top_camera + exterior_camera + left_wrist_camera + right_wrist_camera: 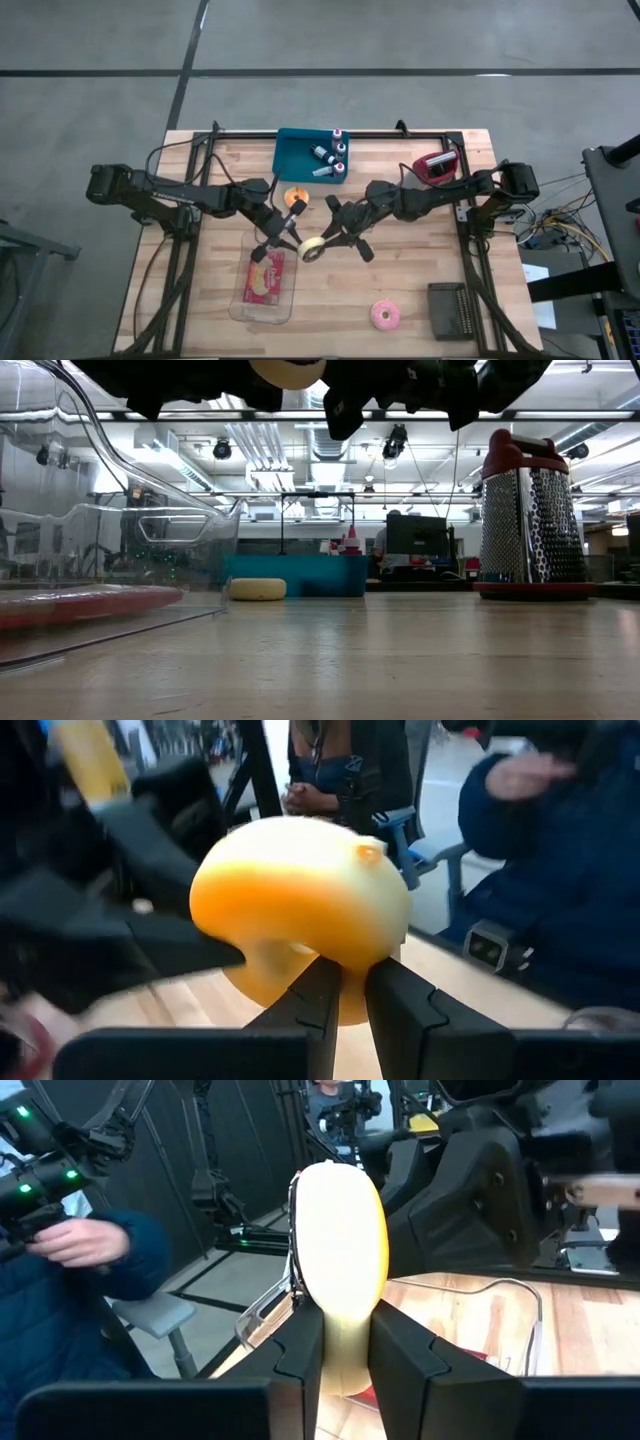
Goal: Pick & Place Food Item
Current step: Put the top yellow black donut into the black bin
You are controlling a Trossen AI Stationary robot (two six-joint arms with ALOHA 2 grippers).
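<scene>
Above the middle of the bench (pixel 400 280), both grippers pinch one pale yellow donut (pixel 312 249), held off the surface. The left gripper (pixel 291 241) clamps it from one side, the right gripper (pixel 330 240) from the other. A clear container (pixel 266 283) with red food lies just beside, a pink donut (pixel 385 315) farther off.

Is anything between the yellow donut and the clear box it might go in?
Nothing visible. Both hands, left and right, pinch the pale yellow donut in the air. The clear container sits close beside it on the table, open on top, with red-packaged food inside.
</scene>
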